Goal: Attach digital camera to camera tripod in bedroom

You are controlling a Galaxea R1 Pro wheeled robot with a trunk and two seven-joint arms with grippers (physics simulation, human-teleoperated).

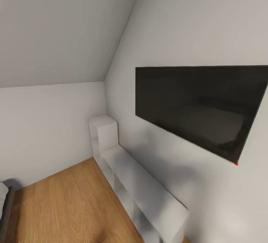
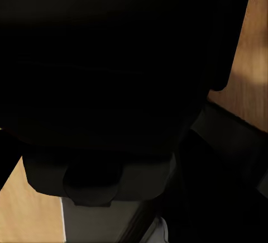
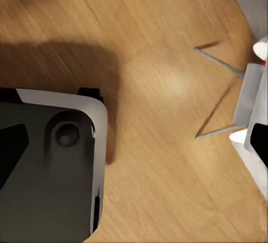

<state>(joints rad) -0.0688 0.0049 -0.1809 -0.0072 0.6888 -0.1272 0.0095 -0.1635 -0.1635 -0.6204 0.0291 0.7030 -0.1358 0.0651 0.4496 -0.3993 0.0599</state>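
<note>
You're in transit: the bedroom's white cube shelving [image 1: 139,191] runs toward four o'clock under a dark wall screen [image 1: 201,107]. Possibly tripod legs [image 3: 220,95] in the right wrist view. The right gripper is wide open; find the camera next.

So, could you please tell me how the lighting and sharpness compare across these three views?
Head view: evenly lit, tilted, with the black wall screen showing faint reflections above the white cube shelving. Left wrist view: almost wholly dark, with slivers of wood floor lit. Right wrist view: bright, with a broad soft shadow across the planks.
</note>
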